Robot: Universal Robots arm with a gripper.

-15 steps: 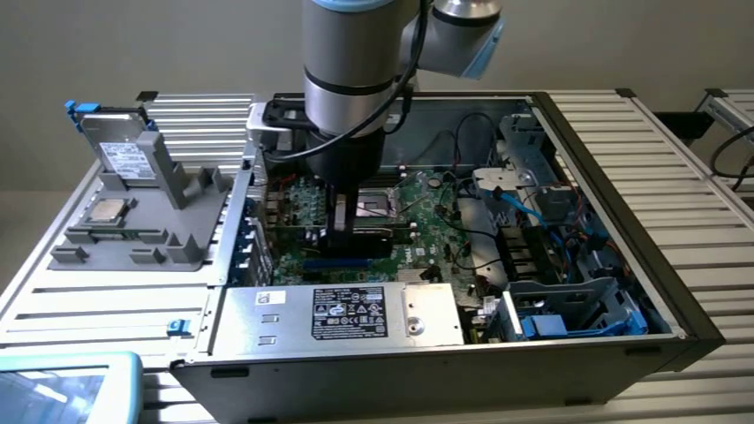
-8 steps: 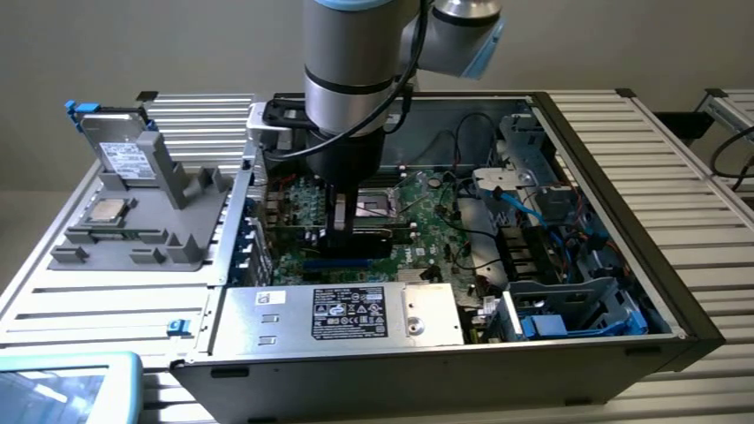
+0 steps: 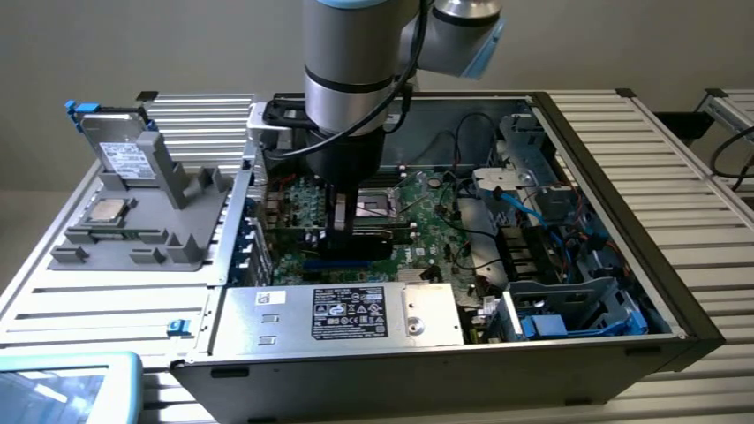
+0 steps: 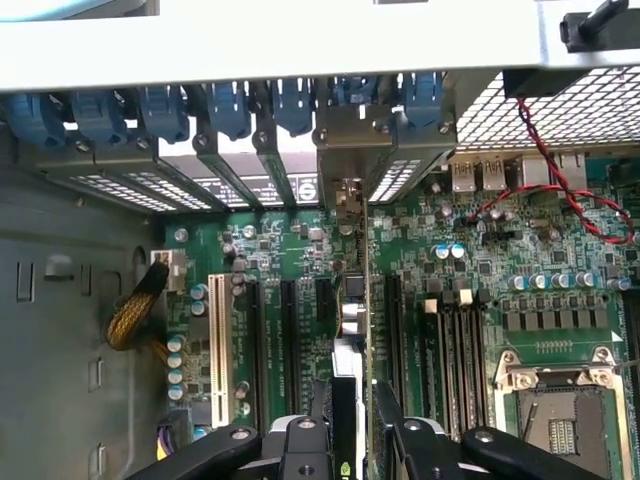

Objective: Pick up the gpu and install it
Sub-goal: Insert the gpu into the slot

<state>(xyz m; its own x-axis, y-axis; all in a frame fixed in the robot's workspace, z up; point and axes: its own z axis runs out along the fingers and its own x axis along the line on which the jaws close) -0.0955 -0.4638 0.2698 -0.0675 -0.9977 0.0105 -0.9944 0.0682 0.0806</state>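
the gripper [image 4: 358, 425] is being seen closest of all in the wrist view, its fingers [image 4: 395, 420] being clamped on either face of the gpu [image 4: 352, 315]. the card is being held edge-on and upright over the green motherboard [image 4: 300, 245], between black expansion slots [image 4: 265, 340], with only narrow room being left on each side. its silver end bracket [image 4: 350, 150] is being held against the case's rear wall, among a row of blue latches [image 4: 230, 105]. whether its lower edge is touching a slot cannot be told. more open board is being left toward the cpu socket [image 4: 560, 410].

in the exterior view, the open computer case [image 3: 412, 380] is being shown lying on a ribbed metal table [image 3: 695, 159]. a silver power supply [image 3: 342, 314] is being housed along the case's near edge, and a drive cage [image 3: 577, 305] at the exterior view's right.

outside the case, at the exterior view's left, a grey fixture tray [image 3: 194, 252] is being used to hold an upright silver drive [image 3: 124, 155], a processor chip [image 3: 106, 210] and a green memory stick [image 3: 112, 235].
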